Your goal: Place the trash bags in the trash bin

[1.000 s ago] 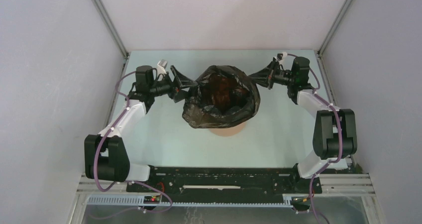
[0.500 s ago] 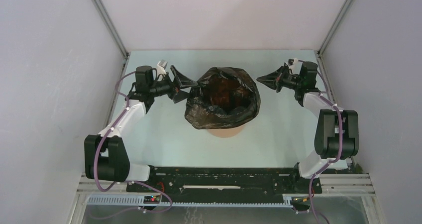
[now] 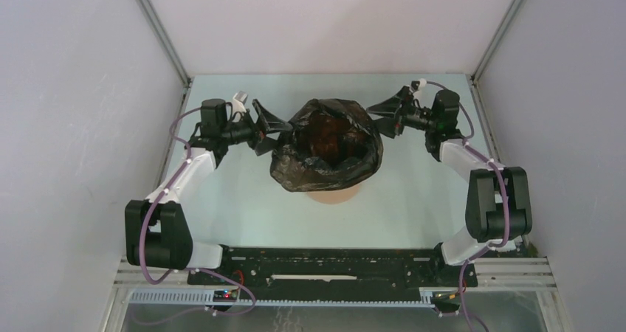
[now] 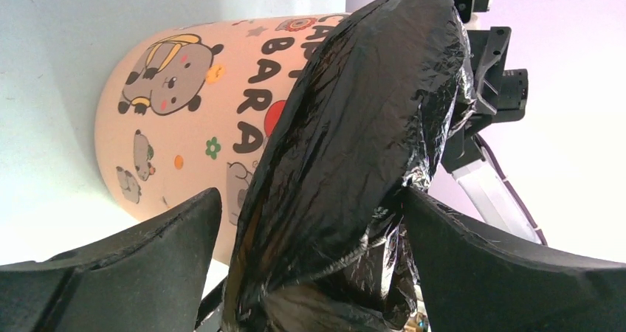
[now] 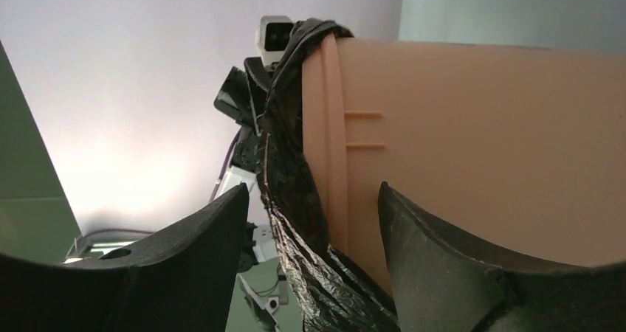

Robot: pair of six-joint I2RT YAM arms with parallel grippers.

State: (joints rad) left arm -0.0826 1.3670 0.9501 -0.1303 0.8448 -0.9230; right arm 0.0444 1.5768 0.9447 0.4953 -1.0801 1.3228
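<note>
The one black trash bag [image 3: 327,144] is draped over the mouth of the one trash bin [image 3: 336,194]. It covers the rim and hangs down the sides, and its opening sinks into the bin so that a dark reddish interior shows through the film from above. Only the near lower part of the bin shows below the wrinkled plastic in the top view. The bin stands near the middle of the desk [image 3: 413,199], a little toward the far side.

In the left wrist view the bin's wall [image 4: 170,125] is pale orange, printed with cartoon bears, small flowers and dark letters. A thick fold of the bag [image 4: 354,162] runs down over it.

The left fingers [image 4: 140,262] are at the bag's left edge. The two are spread wide, with the bag's fold filling the gap between them. Whether they press on the film I cannot tell.

The right fingers [image 5: 472,273] are at the bag's far right edge. These two are also spread apart, and between them stand the bin's rim [image 5: 332,125] and the bag's edge [image 5: 291,192] lying over it. Neither finger is closed on either.

The two arms, left arm [image 3: 184,177] and right arm [image 3: 461,151], reach in from opposite sides of the desk, with the bin between them.
</note>
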